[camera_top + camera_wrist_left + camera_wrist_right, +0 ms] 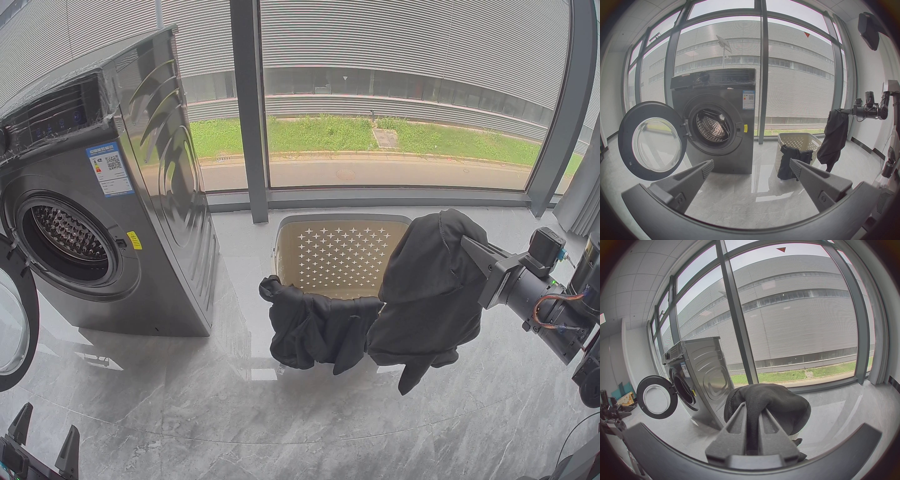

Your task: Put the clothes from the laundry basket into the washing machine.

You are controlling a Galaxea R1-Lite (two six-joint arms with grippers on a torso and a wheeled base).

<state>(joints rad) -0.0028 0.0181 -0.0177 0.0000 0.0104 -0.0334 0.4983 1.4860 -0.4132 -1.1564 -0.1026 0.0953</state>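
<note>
Head cam looks down, 2 wrist cams look level toward the window (400, 94) — all 3 share the washing machine (87, 187).

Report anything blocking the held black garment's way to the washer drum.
The laundry basket does. The black garment hangs from the right tool; the door stands open beyond the drum, with the basket and a second dark garment between.

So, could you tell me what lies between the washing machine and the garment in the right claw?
In the head view: the laundry basket, a second dark garment draped over its rim, then bare floor beside the washing machine.
</note>
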